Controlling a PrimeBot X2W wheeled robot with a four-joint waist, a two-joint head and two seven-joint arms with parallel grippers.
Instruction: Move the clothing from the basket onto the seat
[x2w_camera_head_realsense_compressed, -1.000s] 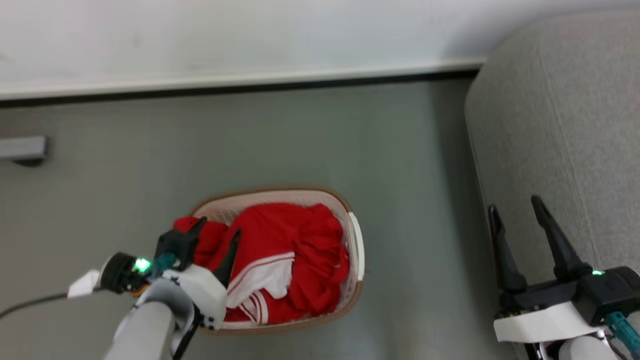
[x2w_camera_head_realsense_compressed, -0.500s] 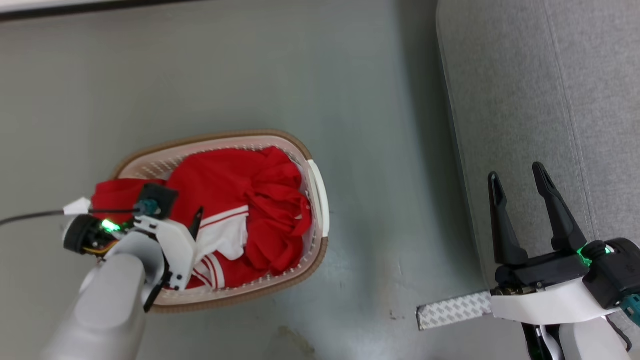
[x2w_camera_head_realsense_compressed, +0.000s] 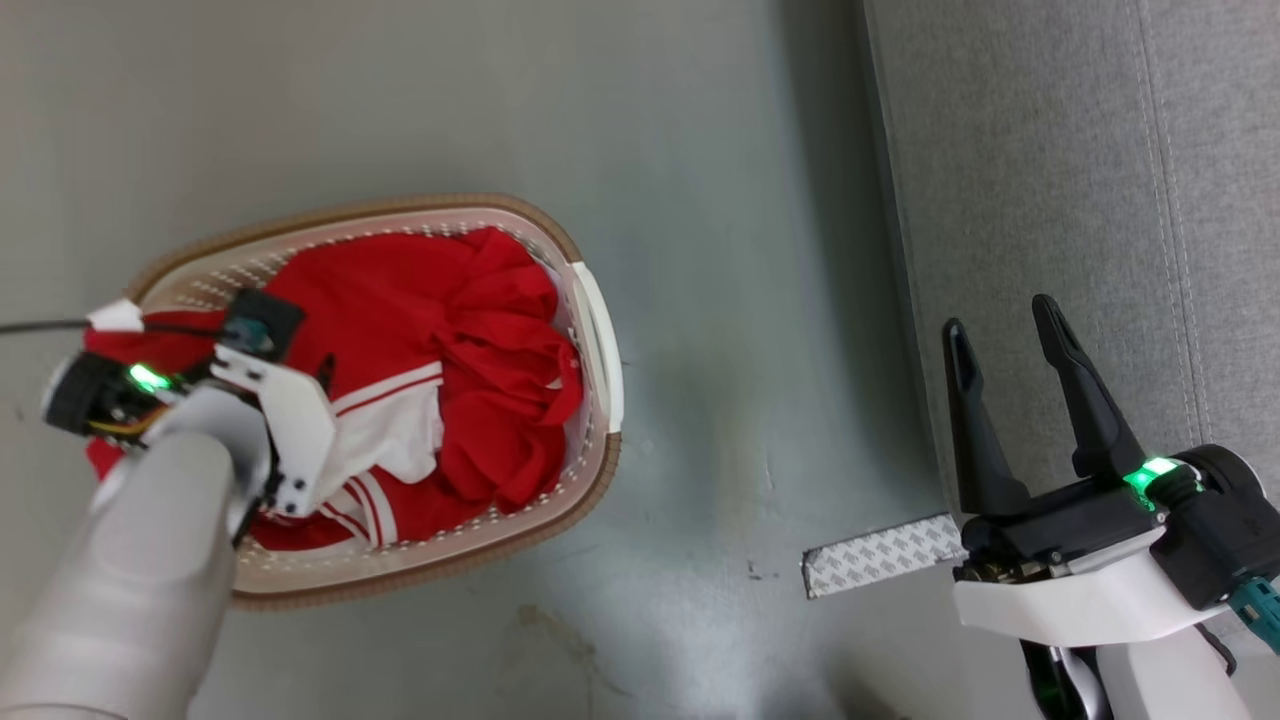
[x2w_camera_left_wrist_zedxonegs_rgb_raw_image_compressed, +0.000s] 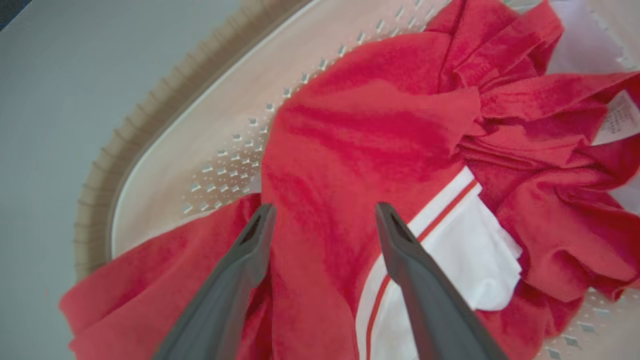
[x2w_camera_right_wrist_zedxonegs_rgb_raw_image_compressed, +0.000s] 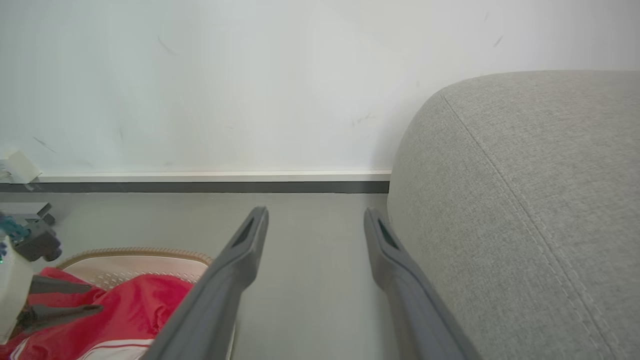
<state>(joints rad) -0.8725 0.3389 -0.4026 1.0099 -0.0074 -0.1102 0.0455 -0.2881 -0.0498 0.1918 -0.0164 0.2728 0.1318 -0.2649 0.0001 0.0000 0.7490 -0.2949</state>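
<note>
Left gripper (x2w_camera_left_wrist_zedxonegs_rgb_raw_image_compressed: 322, 216) lowered deeper into basket (x2w_camera_left_wrist_zedxonegs_rgb_raw_image_compressed: 200, 130) — jaws wide, clothing (x2w_camera_left_wrist_zedxonegs_rgb_raw_image_compressed: 370, 115) fold between tips, ungripped.

We're looking at one basket (x2w_camera_head_realsense_compressed: 400, 205) here, and it's carrying a single bundle of clothing (x2w_camera_head_realsense_compressed: 460, 330), red with white panels, while one seat (x2w_camera_head_realsense_compressed: 1050, 180) is sitting off to the side. Two grippers are showing, the left gripper (x2w_camera_left_wrist_zedxonegs_rgb_raw_image_compressed: 325, 212) and the right gripper (x2w_camera_head_realsense_compressed: 995, 312), each bringing two dark fingers (x2w_camera_head_realsense_compressed: 1085, 400), four in all. One patterned strip (x2w_camera_head_realsense_compressed: 880, 555) is lying on the floor (x2w_camera_head_realsense_compressed: 700, 150).
</note>
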